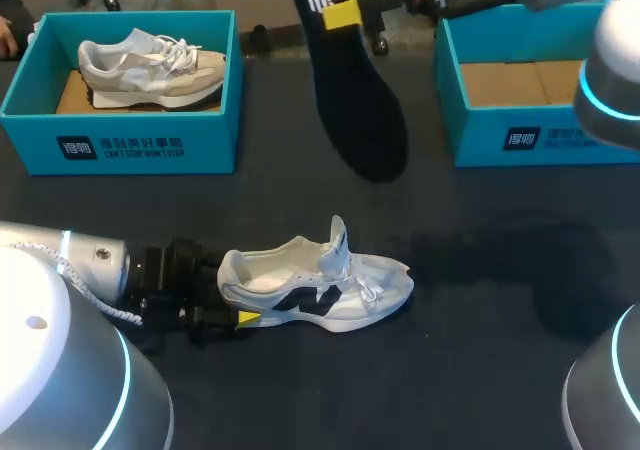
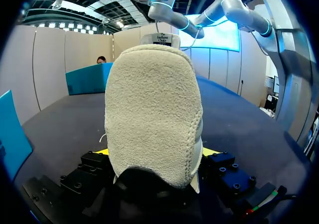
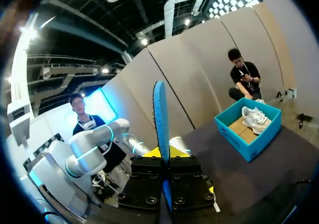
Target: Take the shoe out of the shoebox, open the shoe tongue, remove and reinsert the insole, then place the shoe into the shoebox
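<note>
- On the table, my left gripper pinches the heel of the white shoe.
- Above the table, my right gripper clamps the black insole.

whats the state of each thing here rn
white shoe: standing on its sole, tongue up, insole out
insole: held in the air
left gripper: shut on the white shoe's heel
right gripper: shut on the insole
left shoebox: open, beige shoe inside
right shoebox: open
</note>
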Action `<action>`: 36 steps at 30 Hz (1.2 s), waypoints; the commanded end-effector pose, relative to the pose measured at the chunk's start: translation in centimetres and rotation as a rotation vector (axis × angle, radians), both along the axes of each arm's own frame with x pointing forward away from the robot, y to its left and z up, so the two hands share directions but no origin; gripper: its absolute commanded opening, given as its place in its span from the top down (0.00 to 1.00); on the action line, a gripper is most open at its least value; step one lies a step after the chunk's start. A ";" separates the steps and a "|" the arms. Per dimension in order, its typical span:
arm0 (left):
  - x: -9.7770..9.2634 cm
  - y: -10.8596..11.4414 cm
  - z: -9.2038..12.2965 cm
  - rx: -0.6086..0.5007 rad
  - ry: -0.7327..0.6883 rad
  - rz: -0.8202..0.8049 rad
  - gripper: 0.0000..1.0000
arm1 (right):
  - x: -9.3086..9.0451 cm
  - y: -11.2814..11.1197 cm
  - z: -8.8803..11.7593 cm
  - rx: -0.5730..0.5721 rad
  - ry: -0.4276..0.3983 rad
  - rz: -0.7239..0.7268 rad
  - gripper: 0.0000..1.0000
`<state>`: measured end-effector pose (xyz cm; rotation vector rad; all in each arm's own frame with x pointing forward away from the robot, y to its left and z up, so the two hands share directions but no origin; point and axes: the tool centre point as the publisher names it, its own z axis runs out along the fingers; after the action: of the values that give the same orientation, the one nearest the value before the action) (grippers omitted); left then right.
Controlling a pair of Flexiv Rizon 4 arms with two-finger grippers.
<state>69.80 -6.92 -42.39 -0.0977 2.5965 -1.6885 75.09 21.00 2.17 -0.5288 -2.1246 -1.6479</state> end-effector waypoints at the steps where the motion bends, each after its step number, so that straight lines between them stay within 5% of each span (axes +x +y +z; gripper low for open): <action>1: 0.0 -0.1 -0.1 0.003 0.000 0.002 1.00 | -2.5 -2.2 0.8 -0.022 0.027 -0.070 1.00; 16: 0.0 -0.1 -0.1 0.003 0.000 0.002 1.00 | -6.9 -3.5 3.4 -0.031 0.144 -0.207 1.00; 36: 0.0 -0.1 -0.1 0.003 0.000 0.002 1.00 | -10.6 -5.1 1.4 0.014 0.186 -0.289 1.00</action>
<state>69.81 -6.91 -42.40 -0.0978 2.5966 -1.6882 65.44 16.47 4.36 -0.9685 -1.9933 -1.6478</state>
